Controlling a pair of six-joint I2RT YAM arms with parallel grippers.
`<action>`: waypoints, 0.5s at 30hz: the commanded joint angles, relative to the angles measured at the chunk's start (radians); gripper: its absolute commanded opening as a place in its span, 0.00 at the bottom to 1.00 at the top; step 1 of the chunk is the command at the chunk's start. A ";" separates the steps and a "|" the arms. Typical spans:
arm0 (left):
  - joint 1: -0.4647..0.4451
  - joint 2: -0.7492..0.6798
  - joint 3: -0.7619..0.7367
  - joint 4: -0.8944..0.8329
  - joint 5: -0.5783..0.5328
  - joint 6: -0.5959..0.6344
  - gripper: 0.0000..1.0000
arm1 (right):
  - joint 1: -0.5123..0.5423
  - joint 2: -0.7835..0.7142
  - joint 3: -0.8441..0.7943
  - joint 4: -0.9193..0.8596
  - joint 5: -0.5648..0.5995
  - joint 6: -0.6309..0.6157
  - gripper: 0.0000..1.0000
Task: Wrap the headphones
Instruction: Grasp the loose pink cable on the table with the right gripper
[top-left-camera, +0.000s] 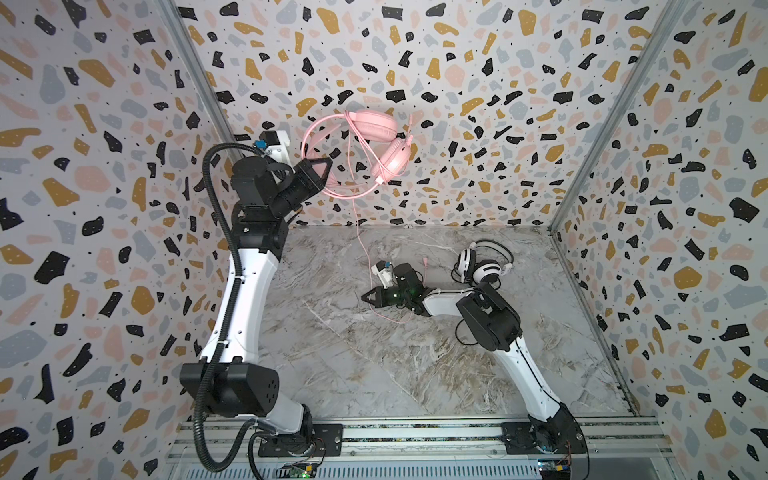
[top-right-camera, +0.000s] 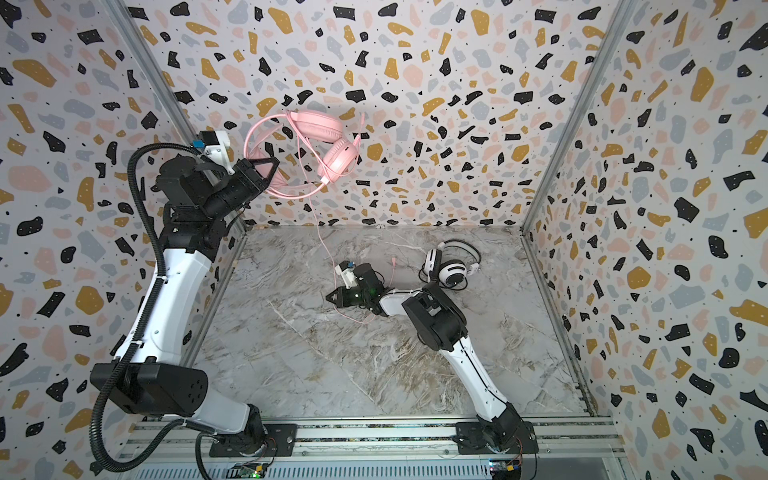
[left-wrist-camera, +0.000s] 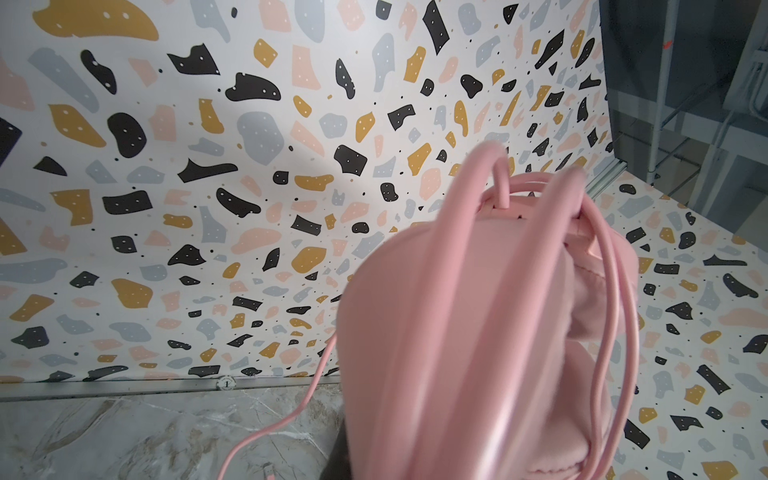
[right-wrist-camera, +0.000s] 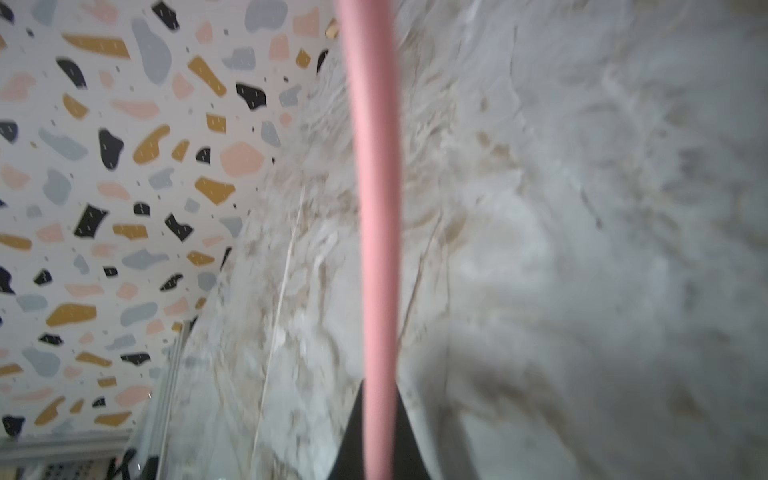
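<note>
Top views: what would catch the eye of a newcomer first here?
The pink headset hangs high in the air, its band gripped by the left pincer. Its pink cord drops to the right pincer, shut on it low over the marble table. The white headset lies at the table's far right.

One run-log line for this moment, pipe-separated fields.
left pincer: shut on pink headset, held aloft | right pincer: shut on pink cord, near table | white headset: lying on table
</note>
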 joint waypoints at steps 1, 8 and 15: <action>0.012 -0.034 0.024 0.058 -0.025 0.031 0.00 | -0.006 -0.198 -0.156 0.032 0.002 -0.070 0.00; 0.063 -0.017 -0.024 0.099 -0.071 0.016 0.00 | -0.003 -0.616 -0.642 0.051 0.079 -0.145 0.00; 0.076 0.028 -0.020 0.131 -0.118 0.015 0.00 | 0.025 -0.946 -0.880 -0.060 0.177 -0.193 0.00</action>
